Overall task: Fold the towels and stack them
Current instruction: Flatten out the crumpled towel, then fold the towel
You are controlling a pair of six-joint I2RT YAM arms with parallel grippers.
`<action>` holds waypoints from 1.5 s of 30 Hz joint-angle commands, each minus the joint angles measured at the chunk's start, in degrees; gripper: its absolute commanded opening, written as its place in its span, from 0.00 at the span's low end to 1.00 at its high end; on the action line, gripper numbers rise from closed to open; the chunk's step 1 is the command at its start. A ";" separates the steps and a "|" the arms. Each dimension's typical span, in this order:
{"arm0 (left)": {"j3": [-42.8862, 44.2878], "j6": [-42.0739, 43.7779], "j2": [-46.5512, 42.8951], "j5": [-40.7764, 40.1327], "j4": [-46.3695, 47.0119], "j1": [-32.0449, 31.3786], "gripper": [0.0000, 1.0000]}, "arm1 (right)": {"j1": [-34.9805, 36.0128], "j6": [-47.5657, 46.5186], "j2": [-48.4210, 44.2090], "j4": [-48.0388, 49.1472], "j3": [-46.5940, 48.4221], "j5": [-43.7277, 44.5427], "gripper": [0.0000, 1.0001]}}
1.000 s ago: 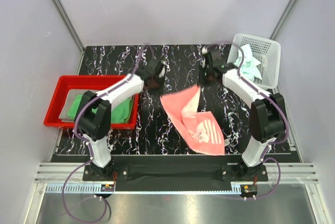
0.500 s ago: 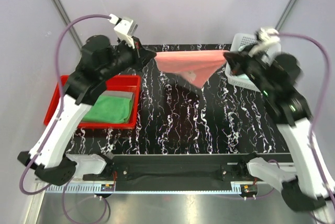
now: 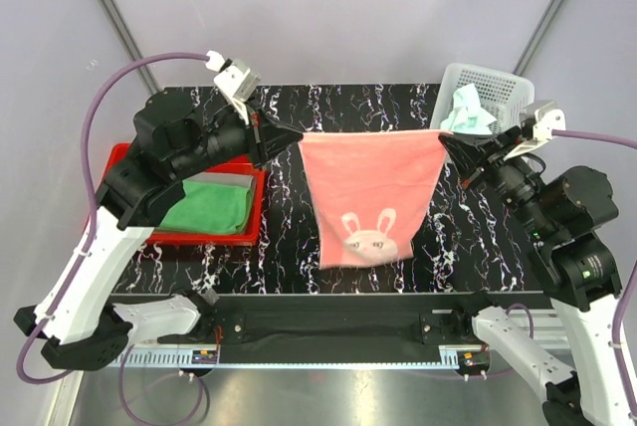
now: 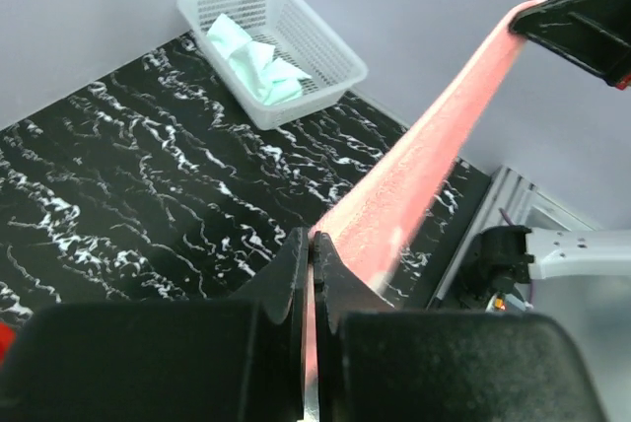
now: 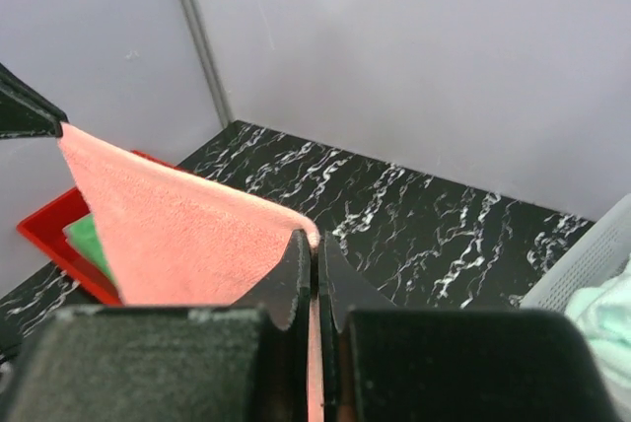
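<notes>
A salmon-pink towel (image 3: 370, 192) with a white bunny print hangs spread out high above the table, stretched between both arms. My left gripper (image 3: 296, 135) is shut on its top left corner, and my right gripper (image 3: 447, 139) is shut on its top right corner. From the left wrist the taut pink towel (image 4: 434, 156) runs away from my shut left gripper (image 4: 313, 240). In the right wrist view the pink towel (image 5: 168, 230) drapes left from my shut right gripper (image 5: 317, 242). A bright green towel (image 3: 209, 205) lies folded on a grey towel (image 3: 231, 179) in the red tray. A pale mint-green towel (image 3: 470, 112) sits crumpled in the white basket.
The red tray (image 3: 111, 162) stands at the table's left side. The white perforated basket (image 3: 503, 88) is at the far right corner; it also shows as a white basket (image 4: 315, 42) from the left wrist. Grey walls enclose the black marbled table (image 3: 289, 237).
Both arms rose from low over the table, lifting the pink towel by its corners. It went from a crumpled heap to hanging flat with the bunny print showing.
</notes>
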 commanded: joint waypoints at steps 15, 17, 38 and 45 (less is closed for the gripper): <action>13.52 2.72 42.23 5.73 15.55 20.33 0.00 | -10.50 -10.79 51.13 29.68 6.02 -3.99 0.00; 21.83 5.43 49.94 7.75 13.02 21.03 0.00 | -12.09 -11.14 58.17 32.84 9.09 -7.76 0.00; 0.03 15.90 44.63 8.90 13.00 20.86 0.00 | -14.47 -29.41 55.65 31.11 -8.20 -25.87 0.00; -12.01 15.29 37.78 10.49 12.82 19.46 0.00 | -14.47 -29.60 48.71 27.24 -16.90 -28.79 0.00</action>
